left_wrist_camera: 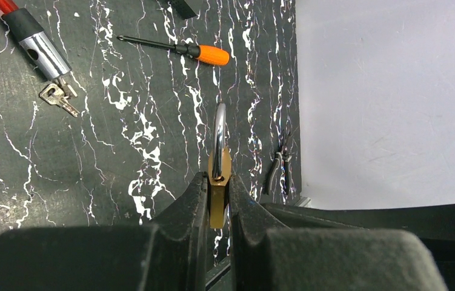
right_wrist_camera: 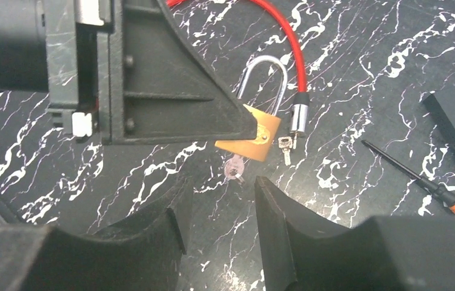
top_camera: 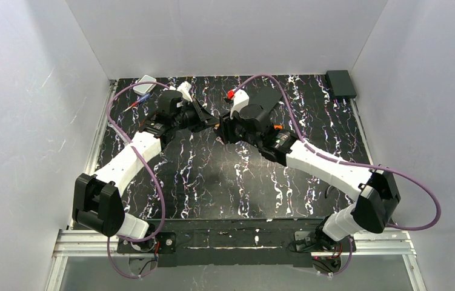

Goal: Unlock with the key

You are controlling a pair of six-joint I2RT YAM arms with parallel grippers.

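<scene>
The small brass-yellow padlock with a steel shackle (right_wrist_camera: 260, 138) is pinched by its body between the pressed-together fingers of the left gripper (left_wrist_camera: 217, 189), apparently held clear of the black, white-veined marble-pattern surface (right_wrist_camera: 364, 79). The tiny silvery metal key (right_wrist_camera: 234, 167) pokes out at the padlock's lower edge. It seems to sit in the keyhole, though the joint is too small to confirm. The right gripper (right_wrist_camera: 219, 197) faces it with fingers spread and nothing between them, the key just beyond their tips.

The key looks light, thin and rigid, with smooth faces that will probably slip under a loose pinch. The best hold is likely across the two flat sides of its head, square on, so a wrist roll turns it rather than skidding round it. A grip off its axis could lever the padlock in the left gripper's hold.

A red cable loop lock with a metal end (right_wrist_camera: 297, 115) lies near, with its own small keys (right_wrist_camera: 285, 148) touching it; those are not the target.
</scene>
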